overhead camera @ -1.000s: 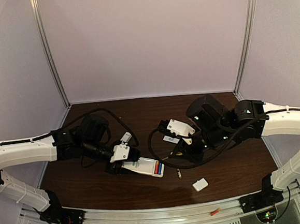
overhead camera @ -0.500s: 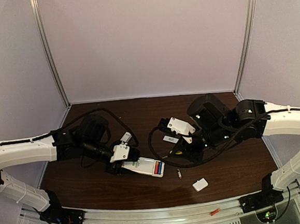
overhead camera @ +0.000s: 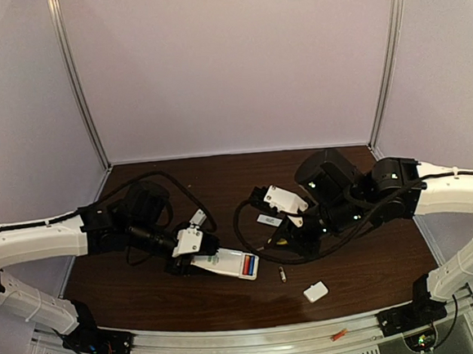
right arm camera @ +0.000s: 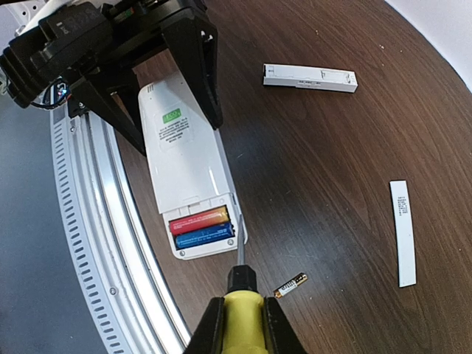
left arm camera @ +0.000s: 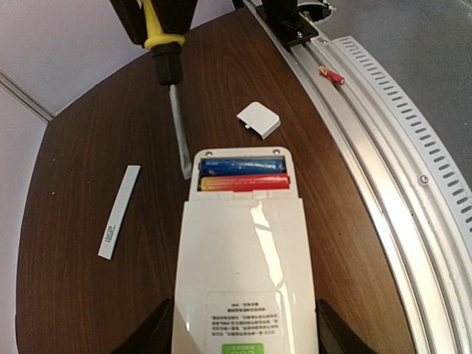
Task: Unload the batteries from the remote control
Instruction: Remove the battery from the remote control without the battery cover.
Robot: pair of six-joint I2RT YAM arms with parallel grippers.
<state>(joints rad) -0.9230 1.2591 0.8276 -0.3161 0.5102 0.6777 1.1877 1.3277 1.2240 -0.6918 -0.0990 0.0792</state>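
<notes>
A white remote control (left arm camera: pixel 247 273) is held, back up, above the table, its battery bay uncovered. My left gripper (left arm camera: pixel 243 328) is shut on its near end, one finger on each long side. Two batteries sit side by side in the bay, a blue one (left arm camera: pixel 240 167) and a gold-and-red one (left arm camera: pixel 243 182). My right gripper (right arm camera: pixel 242 324) is shut on a yellow-handled screwdriver (right arm camera: pixel 240 313). The screwdriver's thin shaft points at the bay's edge beside the blue battery (right arm camera: pixel 204 236). A loose battery (right arm camera: pixel 290 285) lies on the wood just right of the screwdriver.
The small white cover (overhead camera: pixel 315 291) lies near the table's front edge. A white bar (right arm camera: pixel 310 77) and a thin white strip (right arm camera: pixel 402 232) lie farther back. A small red item (left arm camera: pixel 331 74) rests on the metal rail (left arm camera: pixel 383 177) along the front.
</notes>
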